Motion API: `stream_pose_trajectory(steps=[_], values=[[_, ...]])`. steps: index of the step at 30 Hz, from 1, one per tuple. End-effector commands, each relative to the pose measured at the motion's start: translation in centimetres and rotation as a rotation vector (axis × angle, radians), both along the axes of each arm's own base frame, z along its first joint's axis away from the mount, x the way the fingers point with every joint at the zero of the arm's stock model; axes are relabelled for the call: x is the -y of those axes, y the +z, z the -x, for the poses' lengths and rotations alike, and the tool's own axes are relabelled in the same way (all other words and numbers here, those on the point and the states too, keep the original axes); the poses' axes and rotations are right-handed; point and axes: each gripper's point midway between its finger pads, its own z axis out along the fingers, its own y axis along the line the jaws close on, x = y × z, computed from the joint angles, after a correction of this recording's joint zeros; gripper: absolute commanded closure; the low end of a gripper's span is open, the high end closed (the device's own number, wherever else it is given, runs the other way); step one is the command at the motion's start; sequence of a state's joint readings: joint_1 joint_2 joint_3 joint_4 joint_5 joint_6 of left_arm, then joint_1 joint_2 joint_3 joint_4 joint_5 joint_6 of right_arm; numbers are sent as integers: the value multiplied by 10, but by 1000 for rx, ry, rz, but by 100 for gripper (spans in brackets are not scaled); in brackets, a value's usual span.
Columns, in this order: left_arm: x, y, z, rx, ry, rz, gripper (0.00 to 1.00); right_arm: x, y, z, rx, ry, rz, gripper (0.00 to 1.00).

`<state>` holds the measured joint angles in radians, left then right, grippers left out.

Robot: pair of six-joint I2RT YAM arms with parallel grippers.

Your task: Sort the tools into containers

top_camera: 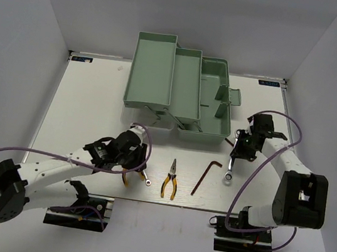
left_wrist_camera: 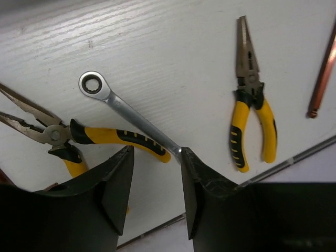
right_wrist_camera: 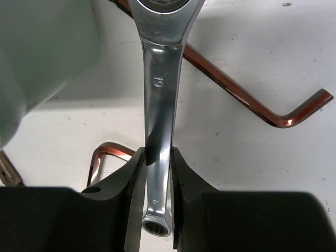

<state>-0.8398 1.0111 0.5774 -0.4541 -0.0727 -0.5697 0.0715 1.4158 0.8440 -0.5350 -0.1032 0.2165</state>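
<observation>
Right wrist: we've right gripper (right_wrist_camera: 157, 155) clamped on wrench (right_wrist_camera: 160, 79) mid-frame; left gripper (left_wrist_camera: 156, 152) half-open (holds nothing) over 2nd wrench (left_wrist_camera: 126, 107). Next we'd lift, carry to tray (top_camera: 151, 73).

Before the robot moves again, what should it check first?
1. Grip: right fingers pinch the long silver wrench on both sides: ok.
2. Grip: left fingers shut on the silver ring-end wrench: not ok, gap showing.
3. Yellow-handled pliers clear of that wrench: not ok, its shaft crosses one handle.
4. Reddish-brown L-shaped hex key free of the long wrench: cannot tell, it passes underneath.
5. Pale green metal toolbox trays open: ok.
</observation>
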Motion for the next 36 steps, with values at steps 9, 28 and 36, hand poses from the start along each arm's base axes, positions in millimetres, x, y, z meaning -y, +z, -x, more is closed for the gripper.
stream_pose_trajectory(steps=[9,28,36], values=[[1,-18,-29,25,122,-69,46,-4,42,-4,156,72,-26,100],[25,-53,-51,-120,282,-182,52,-46,219,-87,610,222,-188,100],[17,-72,-39,-171,341,-268,52,-77,212,-161,574,244,-238,100]])
